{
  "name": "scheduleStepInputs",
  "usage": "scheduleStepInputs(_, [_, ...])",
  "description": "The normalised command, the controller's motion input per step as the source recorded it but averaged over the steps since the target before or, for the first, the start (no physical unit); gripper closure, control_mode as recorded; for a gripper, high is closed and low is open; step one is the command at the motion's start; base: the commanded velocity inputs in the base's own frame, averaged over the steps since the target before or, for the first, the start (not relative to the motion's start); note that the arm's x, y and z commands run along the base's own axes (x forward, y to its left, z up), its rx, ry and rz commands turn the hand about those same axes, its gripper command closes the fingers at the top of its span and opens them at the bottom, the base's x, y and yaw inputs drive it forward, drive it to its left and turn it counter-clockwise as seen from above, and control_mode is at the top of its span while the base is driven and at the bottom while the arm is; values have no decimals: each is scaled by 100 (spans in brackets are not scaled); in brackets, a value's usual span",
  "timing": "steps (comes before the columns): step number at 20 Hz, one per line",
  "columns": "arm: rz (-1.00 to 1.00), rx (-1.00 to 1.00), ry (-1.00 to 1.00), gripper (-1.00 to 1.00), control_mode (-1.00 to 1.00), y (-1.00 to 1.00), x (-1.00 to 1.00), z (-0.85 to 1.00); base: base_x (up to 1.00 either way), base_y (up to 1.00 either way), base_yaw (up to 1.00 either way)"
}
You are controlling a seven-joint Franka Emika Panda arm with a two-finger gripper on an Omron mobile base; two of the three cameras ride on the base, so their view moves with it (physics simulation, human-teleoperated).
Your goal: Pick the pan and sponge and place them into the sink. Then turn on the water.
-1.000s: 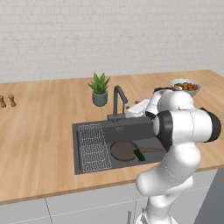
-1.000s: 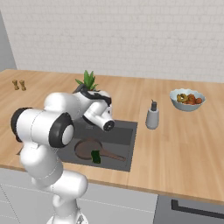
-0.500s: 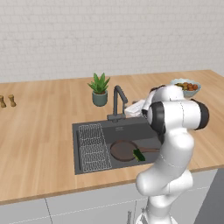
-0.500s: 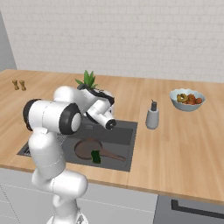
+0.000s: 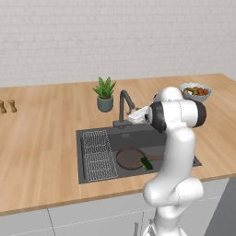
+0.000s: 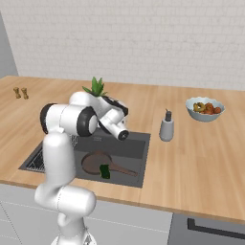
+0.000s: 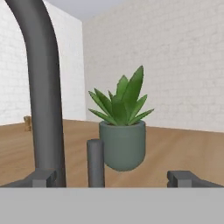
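1. Right, from my hand view going left to right: the faucet (image 7: 41, 87) neck rises tall at the left, its short upright lever (image 7: 95, 162) stands just right of the neck, and the plant pot (image 7: 122, 151) sits behind, further right.
2. My gripper (image 7: 113, 178) has its fingers (image 7: 40, 178) wide apart and empty. The lever falls between the two tips, nearer the left one.
3. The lever's long axis is vertical and it lies straight ahead of the fingers, so I judge the coming move is a short push forward, then a nudge of the lever.
4. Pan (image 5: 130, 158) lies flat in the sink (image 5: 105, 134), right of the wire rack (image 5: 97, 154), handle running toward the sink's right edge.
5. Sponge (image 5: 146, 163) is leaning on the pan at its front-right rim.
6. No water at the spout yet, so by my read only the tap step is left.
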Motion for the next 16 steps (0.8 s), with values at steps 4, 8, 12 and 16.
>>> scheduleStepInputs(4, [0,3,0,-100,-100,0,53,-15,0,0,0])
scheduleStepInputs(8, [0,1,0,100,-100,4,41,-18,0,0,0])
scheduleStepInputs(12, [0,1,0,100,-100,0,20,-4,0,0,0])
scheduleStepInputs(16, [-11,1,1,100,-100,-33,3,0,0,0,0])
